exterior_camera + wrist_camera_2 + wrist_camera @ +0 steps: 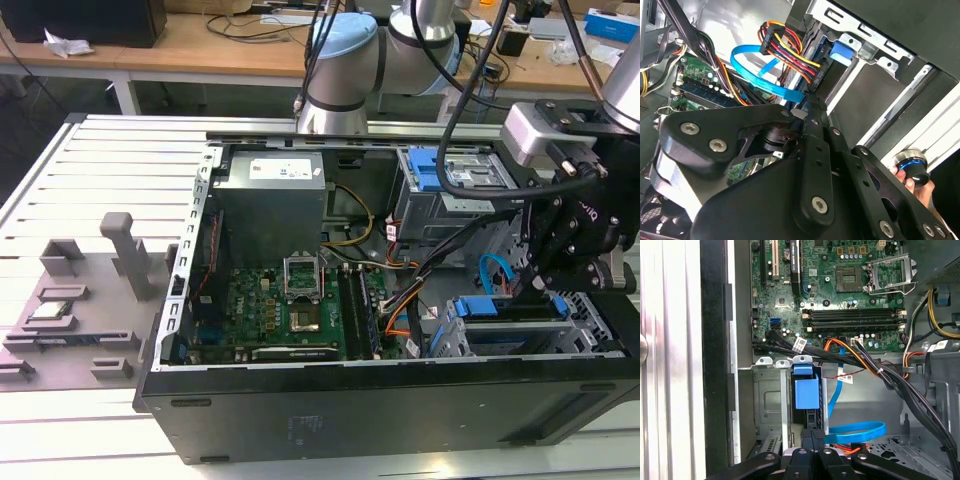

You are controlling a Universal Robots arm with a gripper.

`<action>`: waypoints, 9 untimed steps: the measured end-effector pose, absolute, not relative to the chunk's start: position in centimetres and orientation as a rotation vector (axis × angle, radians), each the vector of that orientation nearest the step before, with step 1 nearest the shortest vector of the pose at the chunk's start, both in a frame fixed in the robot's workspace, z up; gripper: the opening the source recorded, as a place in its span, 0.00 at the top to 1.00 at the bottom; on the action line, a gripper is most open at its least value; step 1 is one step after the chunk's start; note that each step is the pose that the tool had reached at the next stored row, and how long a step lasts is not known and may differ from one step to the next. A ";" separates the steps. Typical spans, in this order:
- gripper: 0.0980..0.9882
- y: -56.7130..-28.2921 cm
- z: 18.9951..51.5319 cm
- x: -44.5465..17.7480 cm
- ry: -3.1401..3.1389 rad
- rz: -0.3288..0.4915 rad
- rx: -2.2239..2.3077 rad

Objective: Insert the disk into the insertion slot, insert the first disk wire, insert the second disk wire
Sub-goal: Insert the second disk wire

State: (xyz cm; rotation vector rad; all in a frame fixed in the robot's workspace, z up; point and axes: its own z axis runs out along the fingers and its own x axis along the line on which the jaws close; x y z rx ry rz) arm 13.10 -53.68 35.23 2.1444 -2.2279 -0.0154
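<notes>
gripper (809, 102) fingers pressed together on the second disk wire (757, 75), at the disk (806, 390) seated in the insertion slot (520, 335) | second wrist view: hand on a knob (912, 170) | computer case (300, 420) on slatted table (90, 170), benches behind | arm reaches down over the case

disk frame (806, 390): bright blue
second wire (855, 432): bright blue, flat, plain
wire bundle (790, 47): orange, yellow, red and black strands
slot (767, 405): grey metal
motherboard (290, 305): green, dotted with black and silver parts
case (380, 405): black outside, grey inside
tool (812, 107): matt black with silver screws
arm (345, 60): pale blue caps over silver joints
desk (70, 190): pale grey with ridged stripes
power supply (270, 205): grey with a white label
</notes>
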 end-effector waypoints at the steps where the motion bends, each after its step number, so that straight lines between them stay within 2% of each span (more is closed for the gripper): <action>1: 1.00 -53.7 35.2 13.1 -2.228 -0.016 2.145; 9: 1.00 -53.7 35.4 13.1 -2.231 -0.023 2.148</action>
